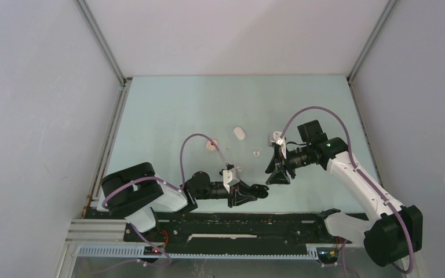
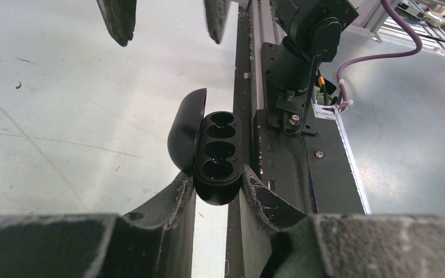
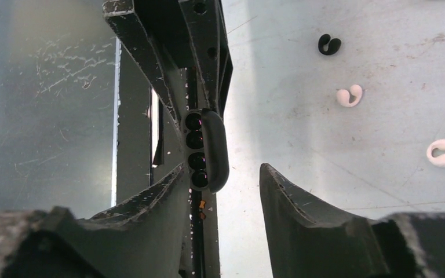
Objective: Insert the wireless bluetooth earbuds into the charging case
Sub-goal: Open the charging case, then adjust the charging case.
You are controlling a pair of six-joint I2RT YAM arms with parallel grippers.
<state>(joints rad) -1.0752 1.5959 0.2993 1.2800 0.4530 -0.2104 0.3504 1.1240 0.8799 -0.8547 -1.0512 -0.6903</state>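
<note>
The left gripper (image 2: 215, 175) is clamped on the rounded lower end of the black charging case (image 2: 219, 145), holding it on edge beside the black base rail (image 2: 278, 174). The case is held clear of the pale table (image 1: 168, 116). Its lid (image 2: 185, 136) stands swung open to 1 side. The 4 round wells (image 2: 220, 152) sit in a row with no bud in them, and the step in hand looks like bringing the right gripper to the case. The right gripper (image 2: 168, 41) hangs near the case, its jaws apart and nothing between them.

The earbuds lie loose on the table, well apart from the case. The right wrist view shows 3 of them: a black earbud (image 3: 328, 44), a pale pink earbud (image 3: 349, 95) and a white earbud (image 3: 442, 153).

The next move probably calls for the right gripper to go to the case and close on it. The left gripper would meanwhile need to keep the case steady.

The case is a smooth, glossy, pebble-shaped shell, likely hard plastic, and its wells shine darkly. Each bud is a small C shape (2 rounded lobes joined by a thin curved bridge) that looks smooth and liable to slip or roll. The fingers (image 3: 301, 208) have coarse, grainy, scuffed faces, which should help the grip.
</note>
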